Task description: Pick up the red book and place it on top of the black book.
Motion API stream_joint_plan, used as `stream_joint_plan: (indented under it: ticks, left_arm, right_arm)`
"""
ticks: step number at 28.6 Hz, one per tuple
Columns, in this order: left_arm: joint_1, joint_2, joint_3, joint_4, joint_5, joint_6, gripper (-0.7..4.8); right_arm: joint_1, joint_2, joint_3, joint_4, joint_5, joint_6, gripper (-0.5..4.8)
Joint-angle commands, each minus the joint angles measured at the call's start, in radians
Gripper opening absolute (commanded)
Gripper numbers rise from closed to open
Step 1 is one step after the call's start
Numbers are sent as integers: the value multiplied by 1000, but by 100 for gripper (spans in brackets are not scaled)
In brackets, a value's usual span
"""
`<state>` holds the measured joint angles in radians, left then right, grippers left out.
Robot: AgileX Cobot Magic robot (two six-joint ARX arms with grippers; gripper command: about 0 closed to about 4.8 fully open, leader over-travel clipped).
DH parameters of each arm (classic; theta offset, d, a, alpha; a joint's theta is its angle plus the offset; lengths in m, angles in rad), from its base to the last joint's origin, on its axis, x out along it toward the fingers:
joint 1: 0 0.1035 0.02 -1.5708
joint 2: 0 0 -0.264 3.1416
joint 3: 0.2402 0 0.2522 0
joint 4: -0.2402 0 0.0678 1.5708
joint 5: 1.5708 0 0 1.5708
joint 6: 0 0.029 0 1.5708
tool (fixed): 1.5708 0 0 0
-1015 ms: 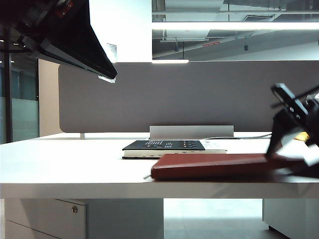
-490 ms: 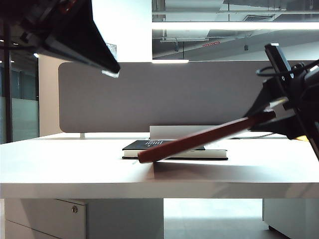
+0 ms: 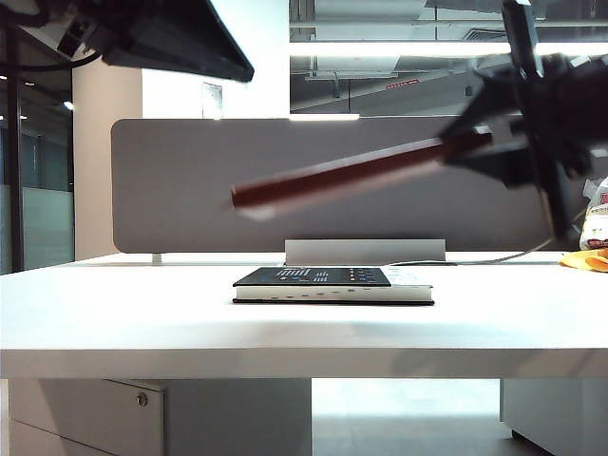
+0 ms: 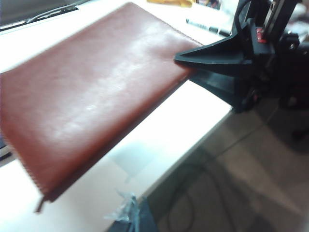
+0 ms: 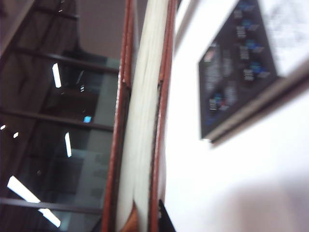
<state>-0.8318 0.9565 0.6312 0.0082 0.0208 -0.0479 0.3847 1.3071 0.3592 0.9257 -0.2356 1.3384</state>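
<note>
The red book [image 3: 342, 171] hangs tilted in the air above the black book [image 3: 332, 282], which lies flat on the white table [image 3: 142, 313]. My right gripper [image 3: 454, 144] is shut on the red book's right edge, its free end pointing left and down. In the left wrist view the maroon cover [image 4: 91, 96] takes up the upper left of the picture, with the right gripper [image 4: 186, 67] clamped on its edge. The right wrist view shows the red book [image 5: 142, 121] edge-on with pale pages, and the black book [image 5: 241, 63] beyond it. My left gripper [image 3: 228, 62] hangs high at the upper left, holding nothing I can see.
A grey partition [image 3: 190, 190] stands behind the table, with a low grey metal stand [image 3: 366, 251] in front of it. An orange-yellow object [image 3: 584, 258] lies at the far right. A pen [image 4: 205, 26] lies on the table. The table's front edge [image 4: 193, 145] is a thin rim with open space below.
The right gripper has lifted the red book off the table, and its free end has risen from the tabletop to well above the black book. The left gripper has tilted upward.
</note>
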Motion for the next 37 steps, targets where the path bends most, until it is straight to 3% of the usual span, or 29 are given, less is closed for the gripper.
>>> stream_joint_plan:
  ticks: [1,7,12,21,32,37]
  left_arm:
    - [1,-2,4,71,-57,-24,-6]
    - [26,-8,4,80,-56,-43,-6]
    - [31,-26,4,73,-50,-46,-6]
    - [39,-60,3,43,-51,-46,-6]
    - [39,-71,3,-20,-51,-36,-6]
    - [38,-70,19,-29,-106,108,-6]
  right_arm:
    - [-1,-15,106,35,-14,-50,-9]
    - [-34,8,334,-253,-18,-182,-8]
    - [-89,101,472,-249,-13,-175,-9]
    - [-104,347,633,-249,-2,-128,-9]
    - [-104,496,660,-248,74,-102,-9]
    - [-104,554,661,-238,61,-77,-9]
